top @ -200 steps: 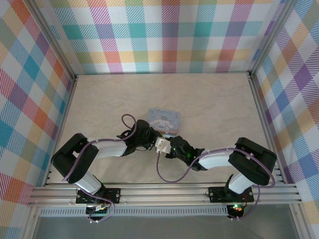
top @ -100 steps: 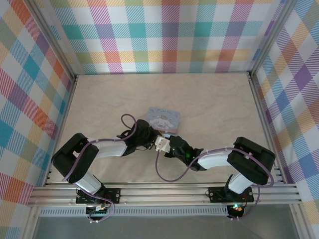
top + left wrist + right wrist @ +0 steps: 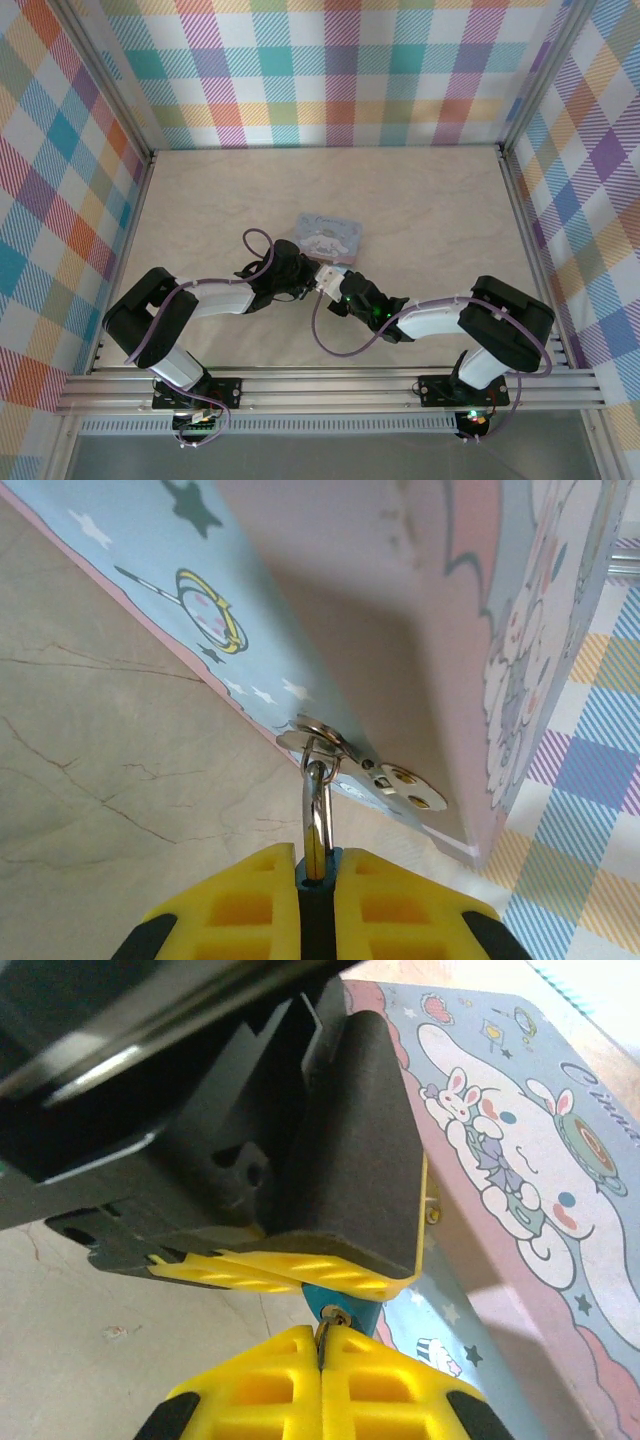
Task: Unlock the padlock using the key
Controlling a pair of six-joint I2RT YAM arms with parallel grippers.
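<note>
Okay so all the action is at the near edge of the cartoon tin box point(image 3: 328, 238), on its front side. The padlock point(image 3: 343, 1305) hangs off the box's hasp point(image 3: 318, 738) by its thin shackle point(image 3: 316, 805). The left gripper point(image 3: 318, 865) is clamped tight on it, with a yellow pad on either side of the teal body, holding it out away from the box wall. The right gripper point(image 3: 321, 1352) is pinched closed on the key point(image 3: 323, 1334), which is just a thin sliver poking out between its 2 yellow fingertips.

What matters for the next bit: the padlock's bottom face with the keyhole point(image 3: 335, 1314) points straight away from the box, toward the right gripper. The key's long axis looks lined up with the lock body, along the shackle-to-keyhole line. The key tip is right at the keyhole, touching I think, but from the right wrist view I can't tell if it's seated or just resting on the rim. My guess is it needs a push along that line toward the box, then a twist, with the left arm bracing.
</note>
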